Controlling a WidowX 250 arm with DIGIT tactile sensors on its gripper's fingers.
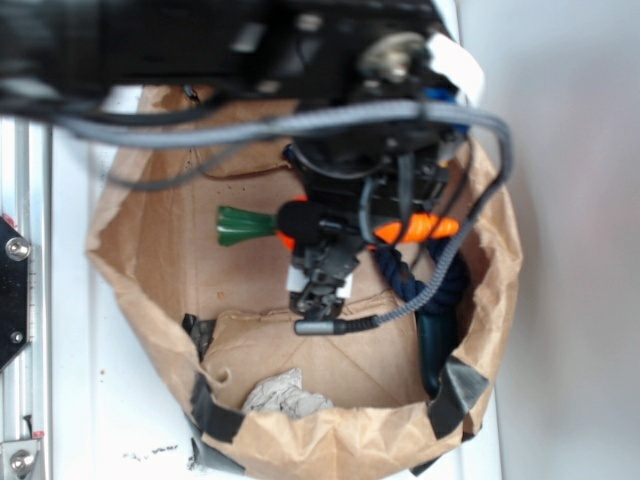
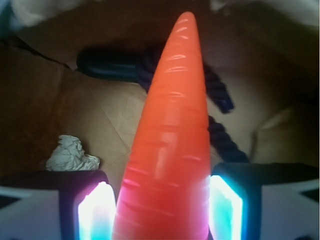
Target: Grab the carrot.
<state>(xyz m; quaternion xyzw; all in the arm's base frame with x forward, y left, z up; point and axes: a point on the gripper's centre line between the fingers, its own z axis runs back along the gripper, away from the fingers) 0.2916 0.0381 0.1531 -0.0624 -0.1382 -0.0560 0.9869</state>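
The black tool has the shiny orange toy carrot squeezed between its two glowing fingers, one pressed on each side of the fat end, and the carrot's tip points to 12 o'clock in the wrist view. From above, the carrot lies inside the brown paper bag on the white worktop, its green top sticking out toward 9 o'clock. A dark blue twisted rope lies under the carrot, and a crumpled white paper ball sits at 8 o'clock.
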